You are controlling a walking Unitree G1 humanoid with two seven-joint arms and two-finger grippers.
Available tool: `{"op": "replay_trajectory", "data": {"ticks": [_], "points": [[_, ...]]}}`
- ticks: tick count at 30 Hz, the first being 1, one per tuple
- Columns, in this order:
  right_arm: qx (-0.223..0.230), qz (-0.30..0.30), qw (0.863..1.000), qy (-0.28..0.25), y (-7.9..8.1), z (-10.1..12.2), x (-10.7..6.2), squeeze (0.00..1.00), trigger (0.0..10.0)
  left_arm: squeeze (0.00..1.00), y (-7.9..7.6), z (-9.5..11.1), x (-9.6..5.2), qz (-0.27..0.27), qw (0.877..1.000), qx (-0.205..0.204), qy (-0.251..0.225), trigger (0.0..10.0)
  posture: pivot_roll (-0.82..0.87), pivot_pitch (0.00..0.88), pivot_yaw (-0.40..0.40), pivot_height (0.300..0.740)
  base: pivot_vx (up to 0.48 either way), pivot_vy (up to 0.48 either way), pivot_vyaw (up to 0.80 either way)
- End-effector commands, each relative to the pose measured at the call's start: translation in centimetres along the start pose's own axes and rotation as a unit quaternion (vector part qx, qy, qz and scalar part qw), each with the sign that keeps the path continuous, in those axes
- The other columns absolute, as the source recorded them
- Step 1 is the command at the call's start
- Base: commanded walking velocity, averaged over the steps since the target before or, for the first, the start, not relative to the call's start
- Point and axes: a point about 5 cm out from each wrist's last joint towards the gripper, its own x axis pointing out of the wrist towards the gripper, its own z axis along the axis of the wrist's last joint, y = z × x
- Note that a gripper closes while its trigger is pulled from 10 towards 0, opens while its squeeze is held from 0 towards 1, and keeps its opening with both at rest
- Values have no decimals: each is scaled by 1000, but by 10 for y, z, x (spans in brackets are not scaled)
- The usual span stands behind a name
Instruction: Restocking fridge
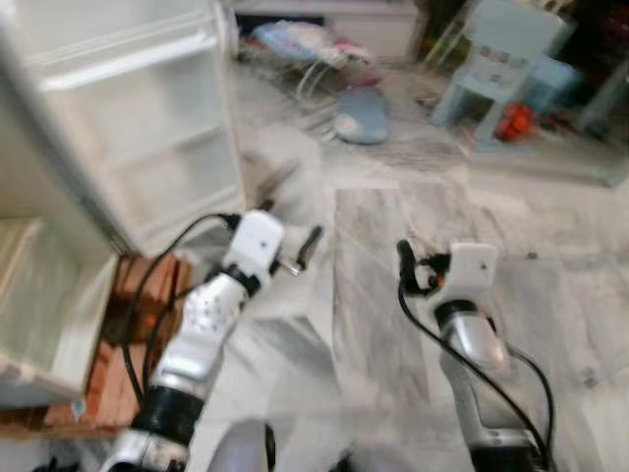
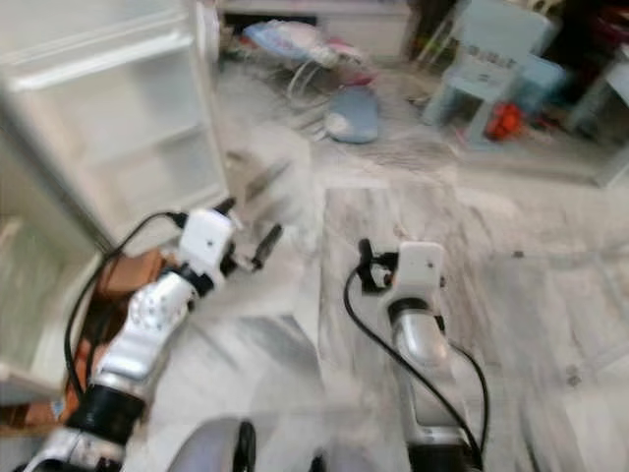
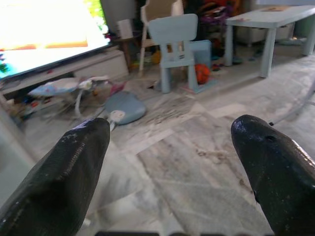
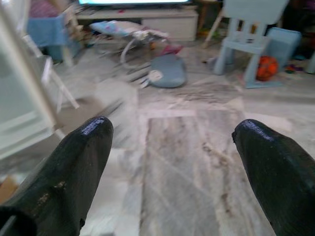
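Note:
The white fridge stands open on my left, its door swung wide and showing bare door shelves. Part of the fridge's inside shows at the left edge. A brown box sits on the floor at the fridge's foot, its contents too blurred to make out. My left gripper is held out over the marble floor just right of the door, open and holding nothing. To its right my right gripper hovers over the floor, also open and holding nothing.
Ahead on the grey marble floor lie a blue-grey cushion and a baby bouncer. A light blue child's chair and an orange ball stand at the back right. A lit TV and a pale table are beyond.

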Motion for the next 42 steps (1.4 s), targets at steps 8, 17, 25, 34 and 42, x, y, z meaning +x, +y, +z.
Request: {"op": "replay_trajectory", "data": {"ticks": [8, 17, 25, 34, 42], "points": [[-16, -13, 999, -39, -7, 21, 14, 0, 10000, 0, -5, -11, -17, 15, 999, 5, 29, 10000, 58, 129, -6, 740, 437, 0, -800], [-17, -18, 999, -42, -6, 21, 16, 0, 10000, 0, 7, -22, -24, 63, 996, -28, 54, 10000, 33, 121, 14, 740, 475, 0, -800], [-13, -25, 999, -38, -6, 16, 13, 0, 10000, 0, 9, -17, -14, 59, 997, -25, 46, 10000, 25, 110, 20, 740, 480, 0, -597], [-16, -32, 998, -42, -10, 18, 16, 0, 10000, 0, 1, -16, -12, 51, 997, -31, 40, 10000, 28, 114, 17, 740, 480, 0, -540], [-21, -39, 998, -54, -14, 23, 23, 0, 10000, 0, 1, -15, -9, 54, 997, -45, 39, 10000, 33, 110, 18, 740, 478, 0, -150]]}}
